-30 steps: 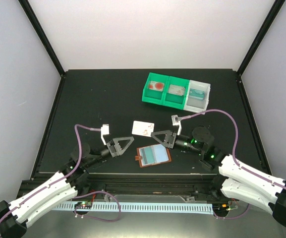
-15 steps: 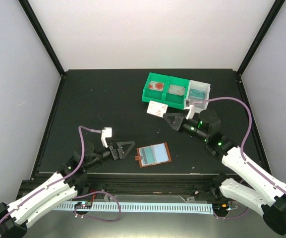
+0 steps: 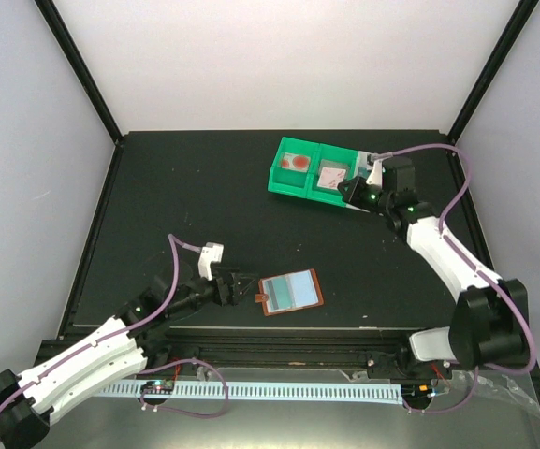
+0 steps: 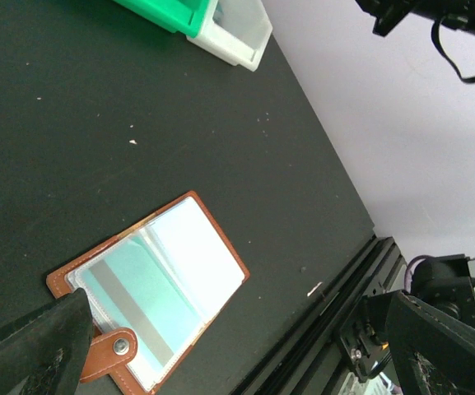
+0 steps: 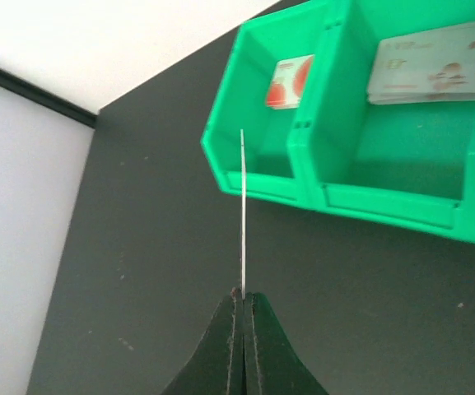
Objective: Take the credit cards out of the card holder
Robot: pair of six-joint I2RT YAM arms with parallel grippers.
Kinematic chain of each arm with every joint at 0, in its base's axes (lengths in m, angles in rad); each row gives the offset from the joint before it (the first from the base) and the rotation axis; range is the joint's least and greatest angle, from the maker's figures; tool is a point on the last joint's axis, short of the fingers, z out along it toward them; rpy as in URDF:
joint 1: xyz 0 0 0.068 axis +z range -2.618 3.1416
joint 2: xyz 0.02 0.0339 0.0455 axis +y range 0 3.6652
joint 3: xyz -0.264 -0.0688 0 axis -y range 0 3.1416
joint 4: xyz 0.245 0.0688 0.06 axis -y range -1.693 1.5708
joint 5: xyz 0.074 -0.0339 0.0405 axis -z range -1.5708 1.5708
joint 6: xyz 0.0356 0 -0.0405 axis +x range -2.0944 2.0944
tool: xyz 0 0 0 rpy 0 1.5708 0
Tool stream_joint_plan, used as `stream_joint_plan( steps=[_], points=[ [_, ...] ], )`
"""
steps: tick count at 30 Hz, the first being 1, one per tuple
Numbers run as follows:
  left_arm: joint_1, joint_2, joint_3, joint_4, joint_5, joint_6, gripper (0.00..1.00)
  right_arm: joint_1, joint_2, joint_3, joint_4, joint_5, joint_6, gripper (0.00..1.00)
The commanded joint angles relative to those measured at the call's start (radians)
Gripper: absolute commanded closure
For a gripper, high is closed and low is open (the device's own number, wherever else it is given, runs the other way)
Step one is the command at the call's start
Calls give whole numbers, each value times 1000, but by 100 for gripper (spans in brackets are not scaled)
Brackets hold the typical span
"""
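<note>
The card holder (image 3: 289, 291) lies open near the table's front edge, brown rim and tab toward the left. In the left wrist view the card holder (image 4: 151, 284) shows a pale blue credit card (image 4: 134, 300) with a grey stripe in one clear pocket; glare whitens the other pocket. My left gripper (image 3: 241, 285) stands open just left of the tab, touching nothing. My right gripper (image 5: 242, 298) is shut on a thin credit card (image 5: 242, 214), seen edge-on. From above, that pinkish-white card (image 3: 332, 175) hangs over the green bin (image 3: 293, 187).
The green bin (image 5: 336, 193) has two compartments: one holds a red-marked card (image 5: 286, 82), the other a pale card (image 5: 430, 70). A white bin (image 3: 388, 168) adjoins it on the right, partly behind my right arm. Black frame rails run along the table's near edge.
My right gripper has carried its card from mid-table up and right to above the green bin. My left gripper has come down, closer to the table.
</note>
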Motion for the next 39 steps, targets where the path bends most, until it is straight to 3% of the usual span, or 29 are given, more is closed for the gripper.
stream_joint_plan(
  steps=[1,11,29,39],
  points=[
    [0,22,22,3,0,30,1,-46,113,121,-83,26,-94,99],
    [1,7,12,-13,19,55,1,-72,473,477,-274,100,-99,99],
    [1,-8,37,-62,22,64,1,-83,749,642,-142,92,-20,99],
    [1,53,52,-47,12,56,1,-94,859,788,-200,67,-42,95]
  ],
)
